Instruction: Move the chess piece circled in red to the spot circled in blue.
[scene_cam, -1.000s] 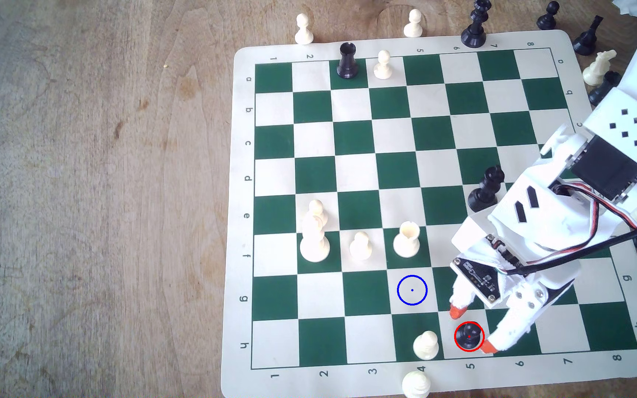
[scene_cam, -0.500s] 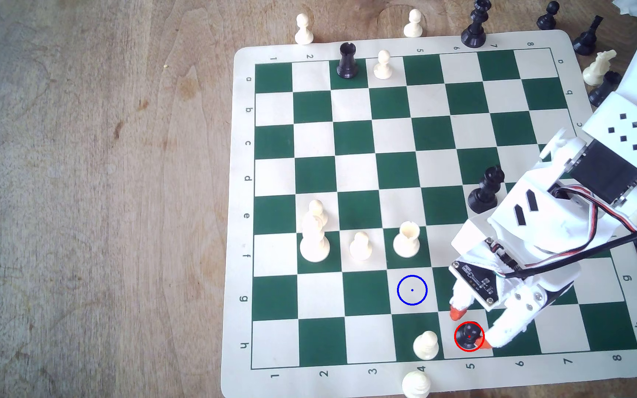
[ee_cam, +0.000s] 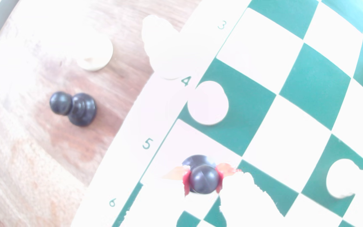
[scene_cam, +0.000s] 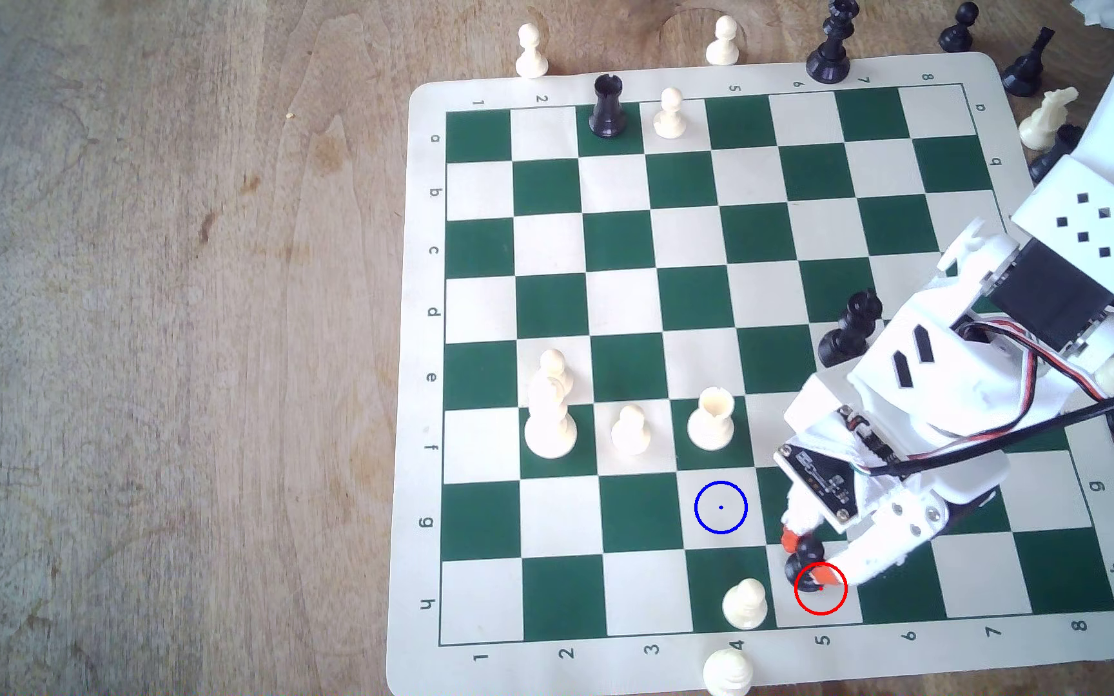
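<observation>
The gripper (scene_cam: pixel 807 555) is pinching the pawn (scene_cam: pixel 806 563) by its ball head, one orange fingertip (scene_cam: pixel 790 537) on each side; the wrist view shows the tips (ee_cam: pixel 221 172) pressing against the head of the pawn (ee_cam: pixel 204 179). The pawn is leaning, its long axis tilted so the head is pointing toward the arm (scene_cam: pixel 983 375) and the base toward the board's edge. It is sitting over the cream square in row h, column 5, overlapping the upper-left arc of the red ring (scene_cam: pixel 821 589) in the exterior view. The spot (scene_cam: pixel 720 507) is lying near, diagonally toward the exterior view's upper left. A white pawn (scene_cam: pixel 745 602) is standing just beside on the board (scene_cam: pixel 420 375).
</observation>
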Tool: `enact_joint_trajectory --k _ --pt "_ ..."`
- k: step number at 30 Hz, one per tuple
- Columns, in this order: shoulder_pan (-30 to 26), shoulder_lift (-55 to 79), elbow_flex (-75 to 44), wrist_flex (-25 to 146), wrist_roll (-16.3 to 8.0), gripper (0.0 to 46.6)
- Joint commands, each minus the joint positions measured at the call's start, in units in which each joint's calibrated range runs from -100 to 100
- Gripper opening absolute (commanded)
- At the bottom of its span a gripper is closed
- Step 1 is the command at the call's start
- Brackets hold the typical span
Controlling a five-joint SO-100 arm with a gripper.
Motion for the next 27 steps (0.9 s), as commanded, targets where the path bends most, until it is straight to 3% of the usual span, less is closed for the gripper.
enact_joint_trajectory --k 1,7,12,20,27 --pt "-2.37 -9.28 -5.89 4.41 -1.07 0.2" --pt "-1.74 -14.21 -12.78 11.21 -2.25 0.2" --pt "2.87 -14.89 -16.77 12.68 -2.25 0.2" --pt "8.03 -12.76 -17.04 12.19 -1.51 0.2" --pt "7.96 -7.33 -14.14 10.80 -0.59 0.2"
